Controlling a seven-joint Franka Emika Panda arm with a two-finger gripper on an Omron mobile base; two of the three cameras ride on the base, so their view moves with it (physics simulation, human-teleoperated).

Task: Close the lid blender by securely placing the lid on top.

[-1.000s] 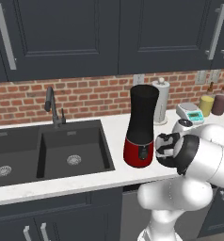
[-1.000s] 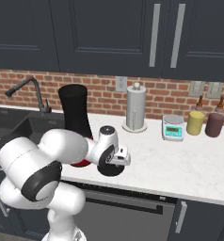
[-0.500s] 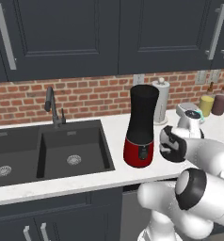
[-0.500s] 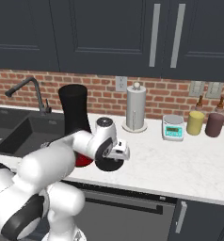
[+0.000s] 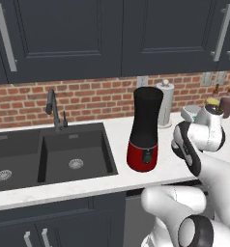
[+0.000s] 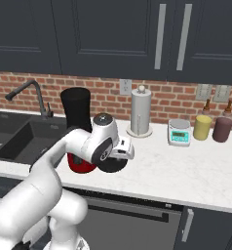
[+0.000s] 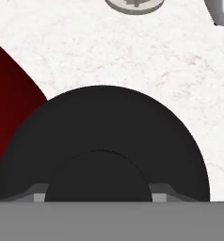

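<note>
The blender stands on the white counter, a tall black jar with an uncovered top on a glossy red base. Its red base also shows at the left of the hand view. My gripper is shut on the lid, a flat round black disc held just right of the blender's base, low over the counter. In the hand view the lid spreads wide in front of the fingertips. From the left base view the gripper and the lid sit right of the blender.
A white paper-towel roll stands behind the blender by the brick wall. A small kitchen scale and two bottles stand further right. A dark double sink with a faucet lies left of the blender.
The hand has lifted slightly with the lid still in its grip, staying beside the blender's base. The arm's elbow has swung down and round to the right.
</note>
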